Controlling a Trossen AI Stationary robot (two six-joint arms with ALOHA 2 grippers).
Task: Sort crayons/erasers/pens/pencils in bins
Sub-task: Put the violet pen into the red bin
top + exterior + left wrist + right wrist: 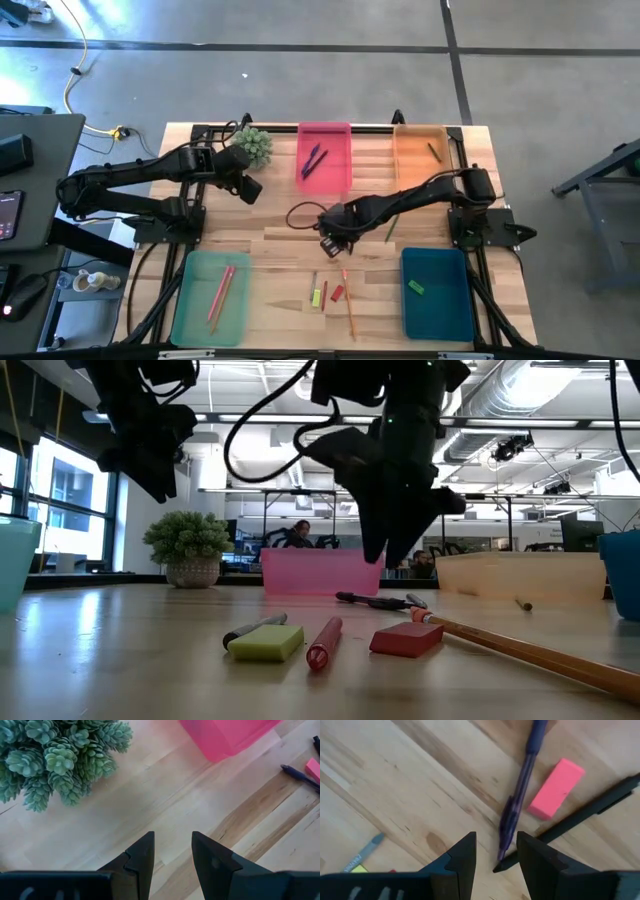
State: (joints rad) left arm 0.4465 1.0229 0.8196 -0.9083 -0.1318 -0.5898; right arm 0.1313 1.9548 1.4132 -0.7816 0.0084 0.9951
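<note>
Right gripper hovered over a purple pen mid-table; left gripper waited by the plant.

The left gripper (250,190) hung beside the plant (254,145) at the table's far left, jaws parted and empty. The green bin (185,310) at the near left held two pencils (220,292), and the pink bin (325,133) at the far middle held two pens (314,160). The right gripper (496,851) hung low over the middle of the table (275,240), jaws released, with a purple pen (519,790) running between the fingertips, not yet gripped; a pink eraser (556,787) and a black pen (590,810) lay just beside it. Nearer the front lay a grey crayon (313,285), a yellow eraser (317,297), a red stick (324,293) and an orange pencil (349,305). The orange bin (420,170) held one crayon (434,151); the blue bin (437,300) held a green eraser (415,288).
</note>
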